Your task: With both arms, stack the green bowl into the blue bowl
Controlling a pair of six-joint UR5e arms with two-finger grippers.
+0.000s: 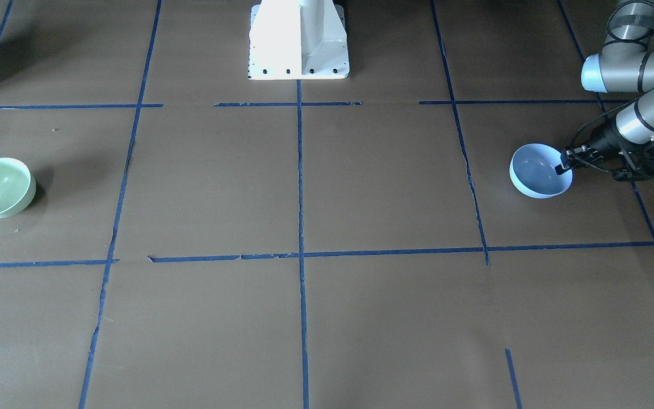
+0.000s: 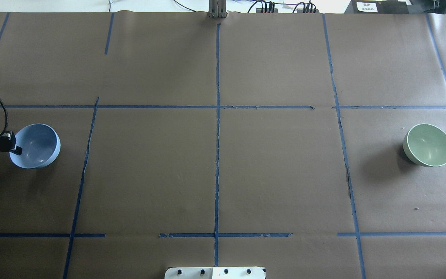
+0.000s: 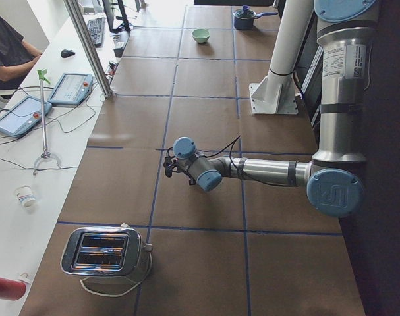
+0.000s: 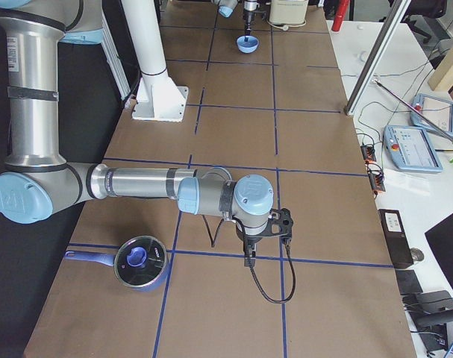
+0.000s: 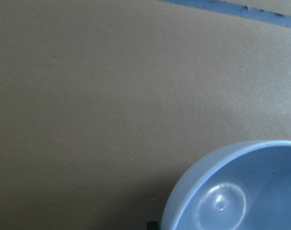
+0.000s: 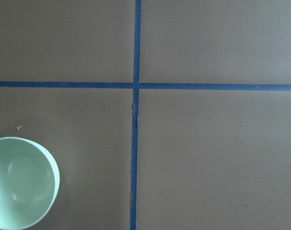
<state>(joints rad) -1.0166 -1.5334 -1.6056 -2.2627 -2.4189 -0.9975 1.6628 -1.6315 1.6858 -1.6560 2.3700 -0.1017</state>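
At the robot's left end of the bench (image 2: pixel 149 174), the left gripper (image 2: pixel 16 150) has its fingers pinched on the outer-side rim of the blue bowl (image 2: pixel 37 145), one finger dipping inside it. The green bowl (image 2: pixel 428 145) sits upright by itself way over at the right end, well apart from the blue one, nothing touching it. The right gripper (image 4: pixel 249 259) hangs pointing down over the bench, and honestly I can't tell whether its fingers are apart or together.

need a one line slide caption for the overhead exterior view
Left gripper at the rim of the blue bowl on the table; green bowl sits alone far right.
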